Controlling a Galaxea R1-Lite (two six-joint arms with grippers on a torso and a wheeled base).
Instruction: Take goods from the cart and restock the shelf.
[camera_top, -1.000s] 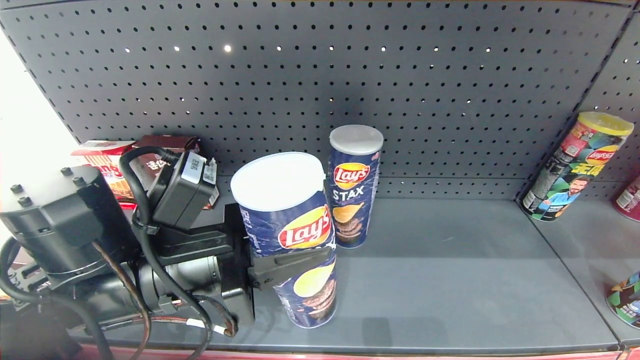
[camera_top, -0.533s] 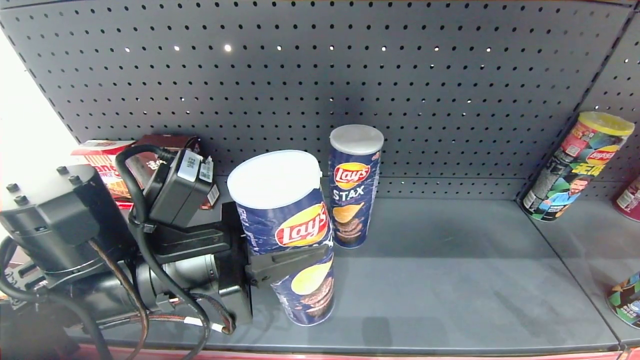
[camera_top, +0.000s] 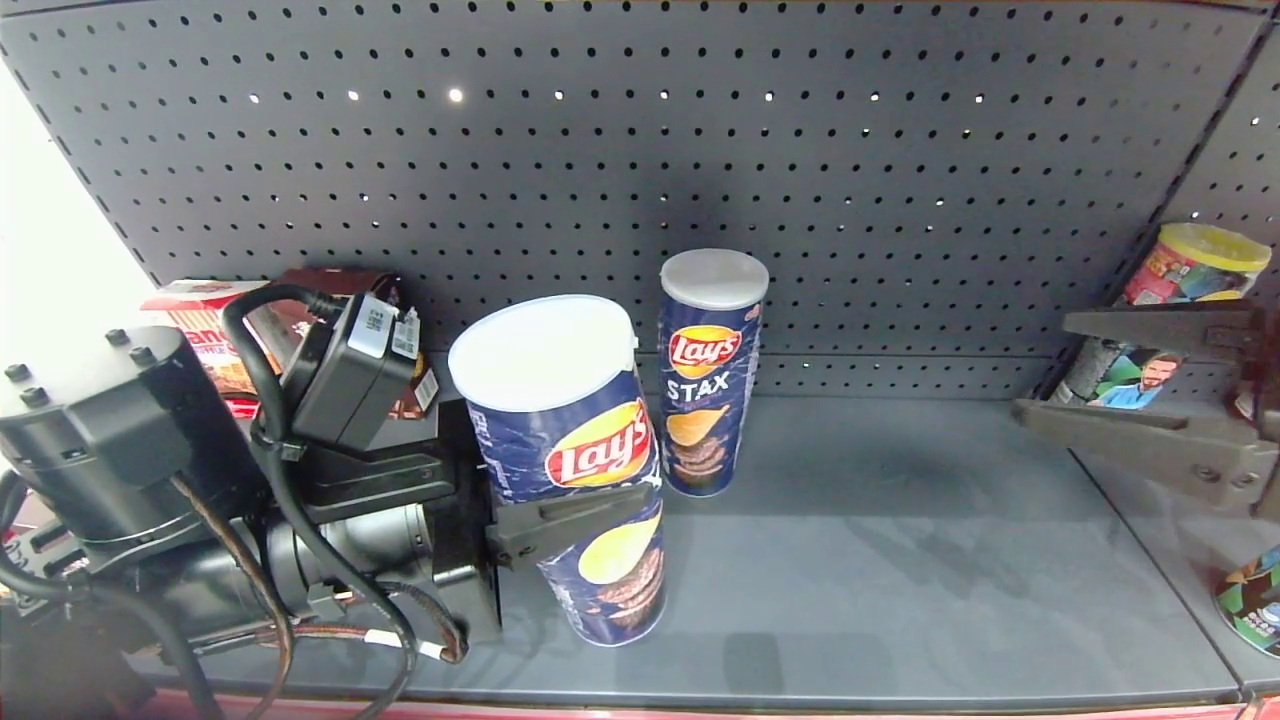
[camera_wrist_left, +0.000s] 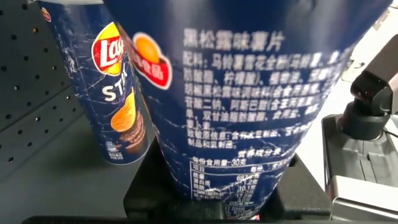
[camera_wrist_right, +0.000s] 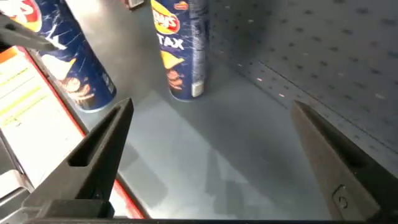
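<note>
1. Left pincer (camera_top: 585, 500): closed around the middle of a dark blue crisp tube, the held can (camera_top: 570, 440). One finger is seen crossing the can's front; the other is hidden behind it. In the left wrist view the can's printed side (camera_wrist_left: 249, 93) is seen close up against the pincer's base.
2. Held can: positioned over the front part of the shelf (camera_top: 900, 560), lid up, long axis near upright, with the top leaned a little toward the robot's left. Whether the base is resting on the deck cannot be told (no gap is made out, but none is ruled out).
3. Standing can (camera_top: 705, 380): a matching tube is set upright farther back, near the pegboard (camera_top: 700, 150). It lies behind and to the right of the held one, just beside it; contact is not confirmed.
4. Right pincer (camera_top: 1045, 365): spread wide, nothing held, at the right end of the bay, well apart from both cans.
5. Judgement: placing is taken to be nearly done by the left arm. Release depends on the axis being brought vertical and the base set flat. Withdrawal is best made leftward, away from the standing can.
6. Also noted: snack boxes (camera_top: 215, 320) behind the left arm, and a yellow-lidded can (camera_top: 1190, 270) in the next bay.
</note>
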